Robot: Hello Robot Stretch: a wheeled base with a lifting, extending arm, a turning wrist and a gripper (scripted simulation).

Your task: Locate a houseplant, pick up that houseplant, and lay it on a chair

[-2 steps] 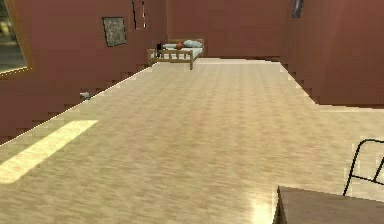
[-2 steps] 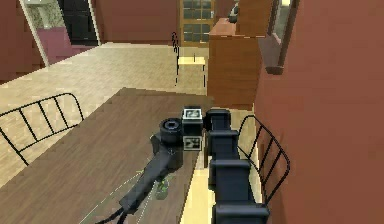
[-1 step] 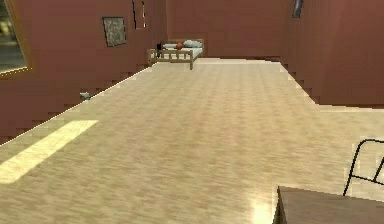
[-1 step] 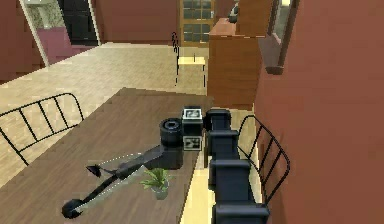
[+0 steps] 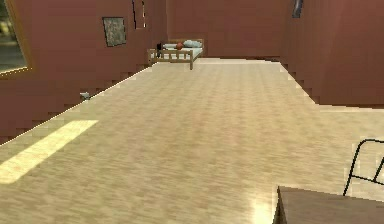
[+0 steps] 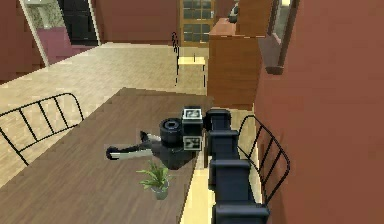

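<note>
Houseplant: the small green houseplant [image 6: 155, 181] stands upright in its pot on the dark wooden counter [image 6: 70, 175], low in the arm side view and just left of its middle. It rests on the counter top, so it is probably not yet picked up.
Hand: the hand [image 6: 115, 153] lies level above the counter, with its thin fingers pointing to the frame's left. Bare counter top shows behind the fingertips, so it holds nothing. I cannot tell whether the fingers are spread or pressed together.
Hand and plant: the plant sits just below the hand's dark body in the frame. I cannot tell whether the hand is over it or beside it.
Arm: the arm [image 6: 226, 170] rises from the bottom edge, right of middle, and reaches out across the counter. It is probably extended to bring the hand to the plant.
Chairs: 1 wire chair [image 6: 40, 120] stands at the counter's left side, 1 side chair [image 6: 266, 150] is right of the arm, and 1 far chair [image 6: 178, 52] is near the upper middle.
Step in hand: I judge that the hand is lining up for the grasp.
Next move: the fingertips need to meet the pot or stem, not the leaves.
Risk: a small, light pot could tip if the hand nudges it.
Ahead: in the forward view, open wood floor [image 5: 190, 120] leads to a low bed [image 5: 176, 54] at the top.
</note>
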